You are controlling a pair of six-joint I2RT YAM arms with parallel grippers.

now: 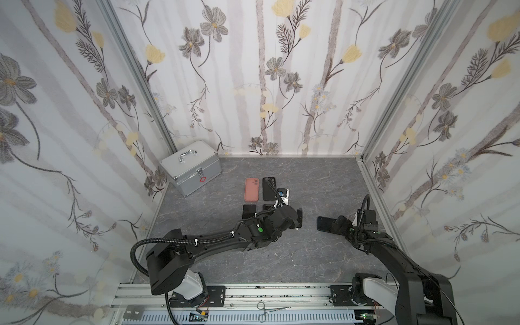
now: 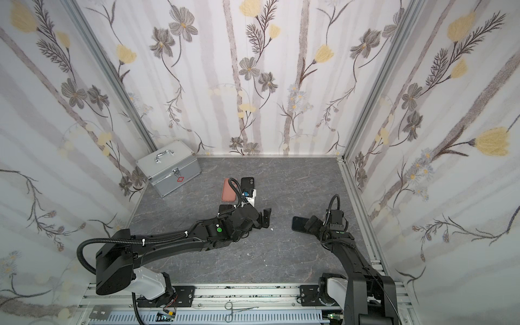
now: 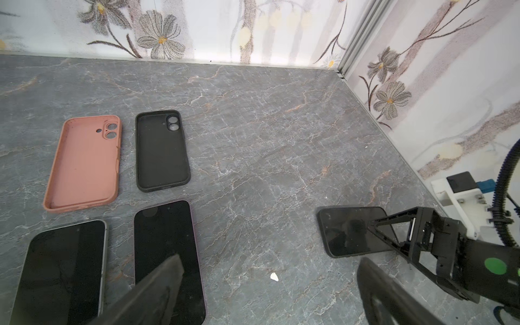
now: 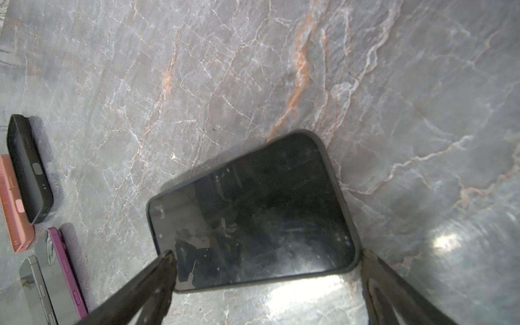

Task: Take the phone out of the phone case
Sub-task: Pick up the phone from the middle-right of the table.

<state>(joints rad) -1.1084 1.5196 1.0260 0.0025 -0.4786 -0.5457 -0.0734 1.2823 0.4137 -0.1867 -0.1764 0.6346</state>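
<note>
Your phone (image 4: 253, 213) lies flat and screen up, still inside its dark phone case (image 4: 340, 194), near the right edge of the table (image 3: 267, 126). Your right gripper (image 4: 267, 253) is spread wide, one finger on either side of the phone's near end. Your left gripper (image 3: 268, 260) is also spread and holds nothing. It hangs over a bare purple-edged phone (image 3: 166, 239), beside the empty pink case (image 3: 84, 163) and black case (image 3: 160, 152).

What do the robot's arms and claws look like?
The left arm and right arm are matte black, each with a white segment near the base. A ribbed black cable loops along each. A green dot marks each wrist. The left claw and right claw each have two slim black triangular fingers.
</note>
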